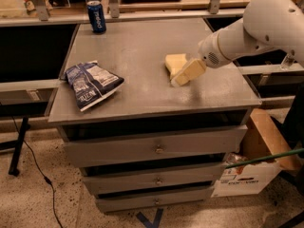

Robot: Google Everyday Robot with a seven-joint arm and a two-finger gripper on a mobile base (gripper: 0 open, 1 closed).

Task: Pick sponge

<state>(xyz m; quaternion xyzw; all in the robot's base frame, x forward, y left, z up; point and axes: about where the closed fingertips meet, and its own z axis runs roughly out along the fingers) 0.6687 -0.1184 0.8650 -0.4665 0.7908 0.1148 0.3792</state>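
Observation:
The sponge [174,62] is a pale yellow foam block lying on the grey cabinet top [142,80], right of the middle. My gripper [183,78], with tan-yellow fingers on a white arm [247,32], reaches in from the right. Its tips are at the sponge's front right edge and overlap it. The sponge's near right corner is hidden behind the fingers.
A blue snack bag [90,83] lies at the left front of the top. A blue soda can [96,16] stands at the back left corner. Drawers [156,148] are below the top. A cardboard box [251,170] stands on the floor at the right.

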